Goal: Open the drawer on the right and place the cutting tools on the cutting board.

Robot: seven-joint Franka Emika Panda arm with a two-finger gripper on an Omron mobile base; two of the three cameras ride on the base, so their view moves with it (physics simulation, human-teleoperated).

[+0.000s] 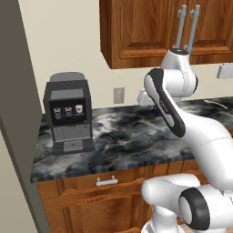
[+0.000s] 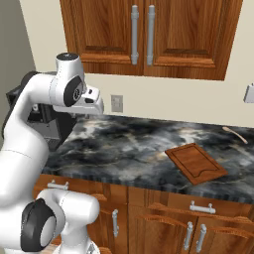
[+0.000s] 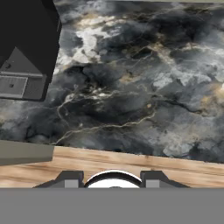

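Here one cutting board [image 2: 196, 162] lies on the counter [image 2: 129, 144] beside one coffee machine [image 1: 68, 118]; gripper [image 3: 113, 178] fingers spread, empty.

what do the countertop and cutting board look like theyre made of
The countertop looks like polished dark marble or granite: black-grey with pale and gold veins. The cutting board looks like reddish-brown wood with a matte finish, faint grain and a groove near its rim.

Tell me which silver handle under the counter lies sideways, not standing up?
In the right base view, the drawer handle right below the cutting board lies flat. The cabinet door handles underneath it stand upright.
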